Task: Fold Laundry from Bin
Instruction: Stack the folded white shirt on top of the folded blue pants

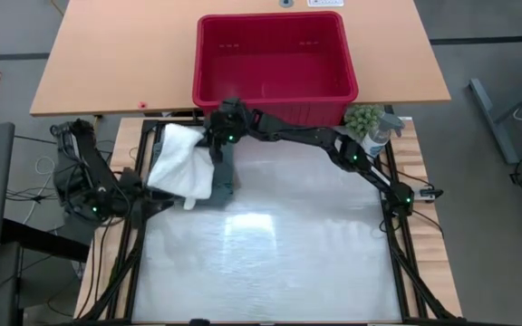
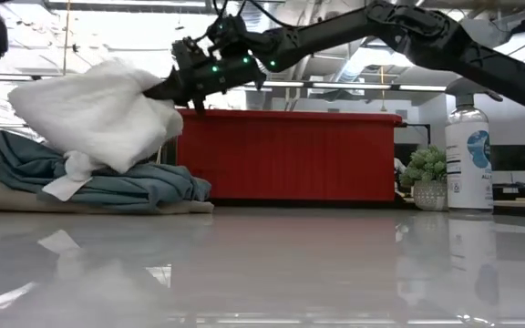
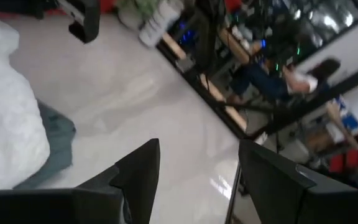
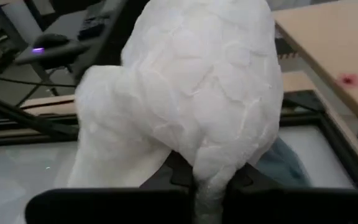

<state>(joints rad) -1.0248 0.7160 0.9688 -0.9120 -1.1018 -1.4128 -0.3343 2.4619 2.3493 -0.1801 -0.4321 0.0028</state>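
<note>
Glossy white work surface (image 1: 270, 254) framed in black rail, wooden table (image 1: 116, 54) beyond its far edge; open ceiling with ducts and strip lights behind in the low view.

Red bin (image 1: 275, 63) on the wooden table, against the far edge of the white surface; inside looks bare from above. Long red wall across mid-frame in the low view (image 2: 290, 155).

Right arm (image 1: 333, 145) stretched from the right rail across to the far-left part of the surface, just in front of the bin's near-left corner.

Laundry pile at the far-left of the white surface: teal-green garment (image 2: 108, 187) crumpled on top of a flat beige-khaki piece (image 2: 7, 199), both resting on the surface.

White garment (image 2: 98, 109) bunched, lifted, hanging above the pile; one loose tail trailing down to touch the teal cloth. Seen from above as a white mass (image 1: 181, 161) over the dark pile.

Right gripper (image 4: 211, 180) clamped on a gathered fold of the white garment, cloth ballooning out past the fingers.

Left gripper (image 3: 197, 171) moving at the left edge of the surface, beside the pile, fingers spread apart, nothing between them.

Small potted plant (image 2: 425, 178) and white bottle (image 2: 468, 155) at the far right, beside the bin.
</note>
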